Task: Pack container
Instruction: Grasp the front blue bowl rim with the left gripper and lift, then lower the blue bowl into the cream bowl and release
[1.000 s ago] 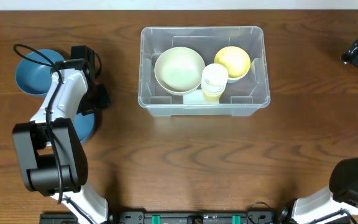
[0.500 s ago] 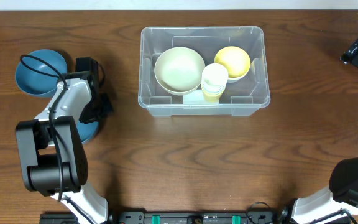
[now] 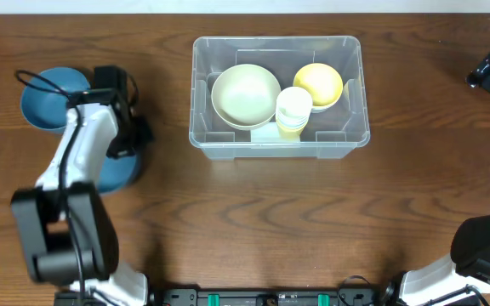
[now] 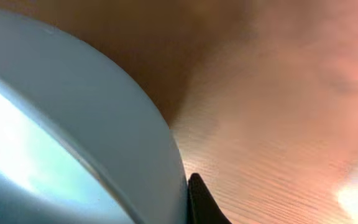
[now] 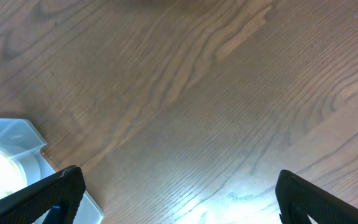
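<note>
Wide wooden counter (image 3: 253, 221), and up at 12 o'clock sits the clear container (image 3: 351, 127). Inside it, a big cream bowl (image 3: 245, 95) fills the 9 o'clock side, a yellow bowl (image 3: 317, 83) sits at 2 o'clock, and a short stack of cups (image 3: 293, 110) stands between them, touching both. Out at 9 o'clock on the counter are two blue bowls. The left gripper (image 3: 128, 140) is pinched tight on the near blue bowl (image 3: 113, 174), with the far blue bowl (image 3: 41, 106) just beyond. The right gripper (image 5: 179, 176) hangs at 3 o'clock, jaws wide apart, holding nothing.
</note>
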Tool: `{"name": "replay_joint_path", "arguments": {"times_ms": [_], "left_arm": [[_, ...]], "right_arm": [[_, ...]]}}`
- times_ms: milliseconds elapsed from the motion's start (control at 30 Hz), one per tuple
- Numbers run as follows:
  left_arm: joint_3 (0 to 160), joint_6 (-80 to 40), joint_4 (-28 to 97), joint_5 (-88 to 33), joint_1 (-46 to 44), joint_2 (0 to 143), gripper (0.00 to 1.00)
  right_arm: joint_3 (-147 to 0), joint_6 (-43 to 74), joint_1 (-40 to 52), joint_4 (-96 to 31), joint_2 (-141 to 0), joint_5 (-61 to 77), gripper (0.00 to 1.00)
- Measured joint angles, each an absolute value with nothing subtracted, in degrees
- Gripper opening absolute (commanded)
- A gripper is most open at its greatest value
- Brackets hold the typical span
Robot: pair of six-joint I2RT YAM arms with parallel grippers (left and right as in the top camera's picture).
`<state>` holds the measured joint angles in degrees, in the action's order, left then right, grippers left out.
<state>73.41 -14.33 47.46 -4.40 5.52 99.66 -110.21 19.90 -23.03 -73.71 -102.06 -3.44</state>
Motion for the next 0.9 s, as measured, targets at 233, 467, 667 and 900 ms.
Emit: {"name": "replay_joint_path", "arguments": {"times_ms": [233,467,667,900], "left_arm": [[79.4,-6.4,43.1,-9.6,1.2,84.2,0.06],[79.9,4.9,37.3,-11.2,-13.1,78.4,0.06],[79.9,11.7,30.5,-7.6,-25.2,83.3,0.06],[79.9,16.2,26.6,-4.0,-32.9,90.8,0.06]], "right_arm": [[-110.2,19.9,-23.0,-73.7,-102.1,-3.5,0.99],[-110.2,19.9,-23.0,-73.7,-102.1,-3.5,0.99],[-110.2,19.9,-23.0,-73.7,-102.1,-3.5,0.99],[-110.2,19.9,-23.0,-73.7,-102.1,-3.5,0.99]]}}
